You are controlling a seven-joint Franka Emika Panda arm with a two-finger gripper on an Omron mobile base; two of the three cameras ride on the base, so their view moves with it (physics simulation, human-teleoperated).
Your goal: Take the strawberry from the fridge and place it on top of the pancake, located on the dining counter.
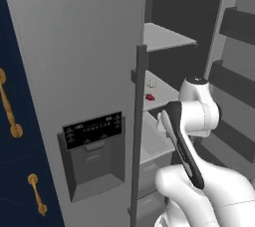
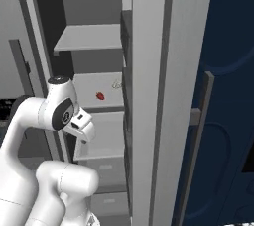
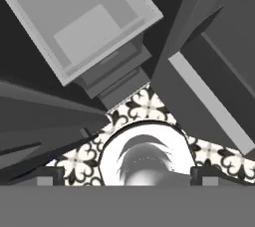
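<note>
The fridge (image 1: 74, 47) stands open, its dispenser panel (image 1: 93, 130) on the door nearest the navy cabinets (image 1: 15, 171). The strawberry (image 1: 149, 97) lies on the fridge's middle inner shelf (image 2: 106, 93) (just beside a small pale item (image 1: 152, 84)). The gripper (image 3: 127, 175) points down in front of the fridge over patterned floor tiles (image 3: 144, 106), its fingertips (image 3: 206, 173) set wide apart, holding nothing.
</note>
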